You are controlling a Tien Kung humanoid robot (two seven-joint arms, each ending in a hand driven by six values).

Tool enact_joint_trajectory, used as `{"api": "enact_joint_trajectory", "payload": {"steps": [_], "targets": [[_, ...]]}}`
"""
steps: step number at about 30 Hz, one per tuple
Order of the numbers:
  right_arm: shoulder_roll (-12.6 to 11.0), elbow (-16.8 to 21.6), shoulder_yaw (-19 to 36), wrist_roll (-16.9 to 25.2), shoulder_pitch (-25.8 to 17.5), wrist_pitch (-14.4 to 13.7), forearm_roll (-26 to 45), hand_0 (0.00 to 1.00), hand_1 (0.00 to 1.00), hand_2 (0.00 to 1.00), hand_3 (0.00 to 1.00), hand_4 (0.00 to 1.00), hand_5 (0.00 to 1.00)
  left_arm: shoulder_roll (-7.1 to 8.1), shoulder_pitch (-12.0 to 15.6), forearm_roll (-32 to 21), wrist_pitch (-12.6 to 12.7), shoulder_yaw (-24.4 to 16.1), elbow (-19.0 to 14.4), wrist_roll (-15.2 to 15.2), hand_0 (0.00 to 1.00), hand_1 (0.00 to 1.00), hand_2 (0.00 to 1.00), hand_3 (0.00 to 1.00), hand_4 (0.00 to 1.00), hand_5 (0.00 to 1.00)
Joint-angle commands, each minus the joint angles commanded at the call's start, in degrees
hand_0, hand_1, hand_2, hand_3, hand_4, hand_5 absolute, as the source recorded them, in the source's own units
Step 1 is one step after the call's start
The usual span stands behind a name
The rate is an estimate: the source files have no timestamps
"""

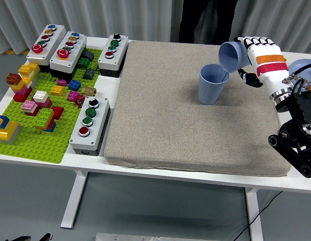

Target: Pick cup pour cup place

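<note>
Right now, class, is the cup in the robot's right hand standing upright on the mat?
No. The right hand holds the tilted cup in the air, mouth down toward the upright cup on the grey mat.

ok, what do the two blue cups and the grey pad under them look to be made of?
Tilted cup in the right robot hand: probably plastic, matte pale blue, thin wall with no shine. Standing cup: same look, with faint vertical ribbing, so likely plastic too. Grey pad: looks like woven fabric or felt over foam, judging by its speckled texture and soft rounded edges.
</note>
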Motion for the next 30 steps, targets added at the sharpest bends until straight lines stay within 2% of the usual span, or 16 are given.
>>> {"api": "enact_joint_trajectory", "payload": {"steps": [30], "targets": [[0.22,0.88,-1.18,-2.44,0.29,0.57,-2.21,0.866,0.735,0.610,0.542,0.568,0.002,-0.04,-0.05,-0.15,0.04,-0.02,0.00,0.01,0.777,0.789,0.855,0.736,0.513,0.958]]}}
